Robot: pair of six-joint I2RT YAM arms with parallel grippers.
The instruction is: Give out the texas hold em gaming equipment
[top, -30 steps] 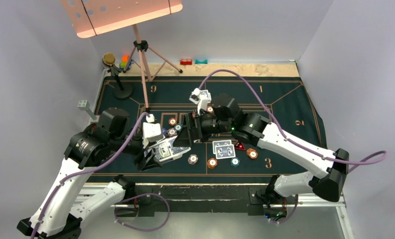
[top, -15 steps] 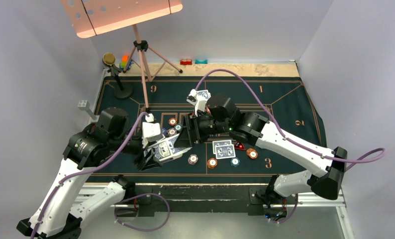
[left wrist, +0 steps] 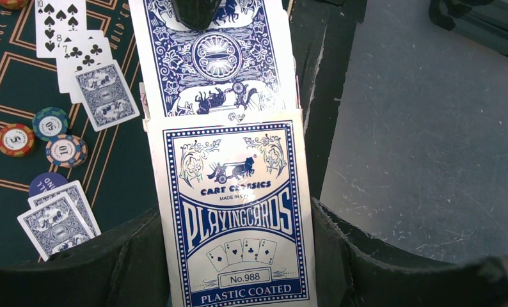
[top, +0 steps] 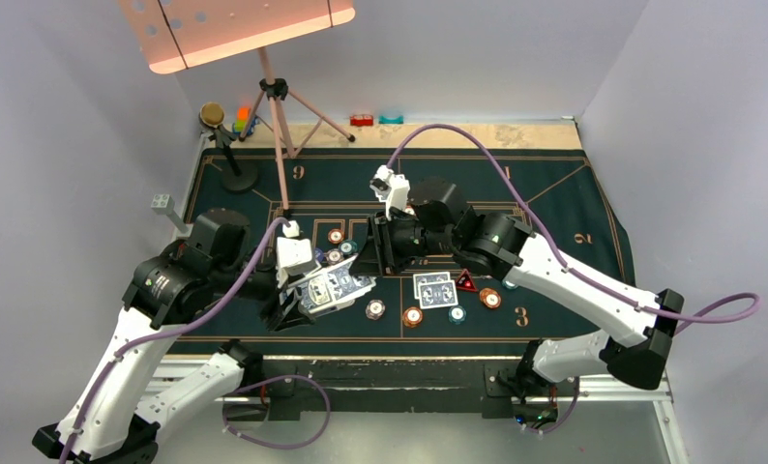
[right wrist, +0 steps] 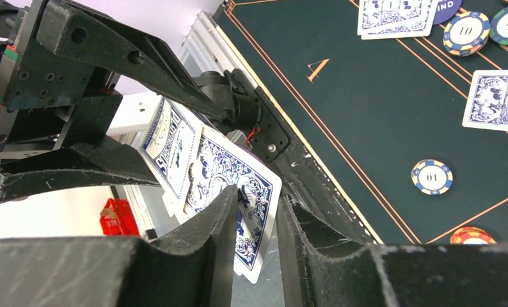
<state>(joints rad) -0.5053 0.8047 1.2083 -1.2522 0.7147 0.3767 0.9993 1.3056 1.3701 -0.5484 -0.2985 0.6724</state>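
Reach from the right arm, stretched leftward low over the green mat (right wrist: pixel 366 109), wrist rolled on its side. Right gripper (right wrist: pixel 258 236) narrowed to a slim gap around several playing cards (right wrist: pixel 235 185) sticking out of the card box (left wrist: pixel 235 192); firm pinch or not, impossible to tell. Left arm folded, elbow high, forearm angled inward. Left gripper (left wrist: pixel 235 275) clamped tight on that box, directly facing the right gripper. Poker chips (right wrist: pixel 432 176) and face-down cards (right wrist: pixel 498 99) flat on the mat beneath the right gripper.
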